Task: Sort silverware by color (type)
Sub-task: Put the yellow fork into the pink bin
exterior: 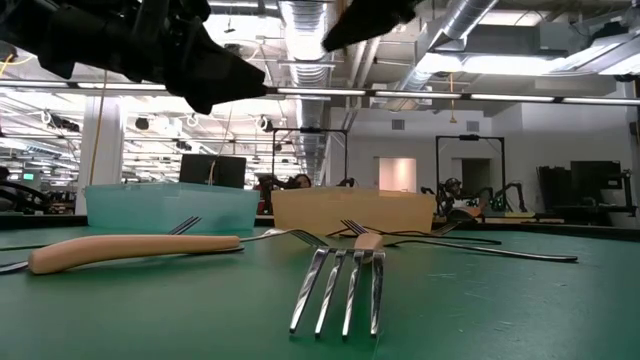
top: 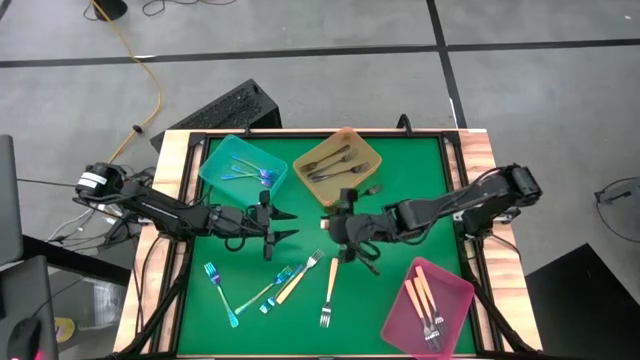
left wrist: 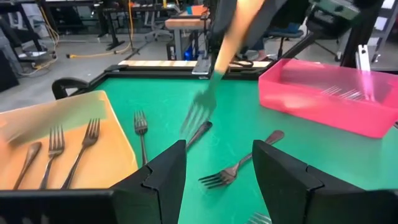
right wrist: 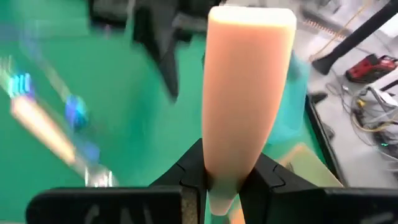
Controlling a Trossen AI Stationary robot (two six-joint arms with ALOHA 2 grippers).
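Observation:
My right gripper (top: 335,224) hovers over the middle of the green mat, shut on a cream-handled fork (left wrist: 214,74) whose tines (left wrist: 196,115) point down above the mat. My left gripper (top: 290,224) faces it from the table's left, open and touching nothing; in its wrist view its fingers (left wrist: 217,168) frame dark grey forks (left wrist: 239,165) lying flat on the mat. Iridescent blue forks (top: 220,290) and cream-handled forks (top: 328,295) lie flat near the mat's near edge. More forks rest in the teal tray (top: 215,175), amber tray (top: 365,150) and pink tray (top: 455,290). My right gripper pinches the cream handle at its narrow end (right wrist: 224,171) between its two fingers. The handle's broad free end (right wrist: 249,25) sticks out past the fingertips. The fork is lifted clear of the mat and tilted, tines lowest.
The teal and amber trays sit at the mat's far edge, the pink tray at its near right corner. A raised black frame (top: 175,190) borders the mat. In the low view a cream-handled fork (exterior: 340,290) lies close to the near edge. Open mat lies between the grippers and the pink tray.

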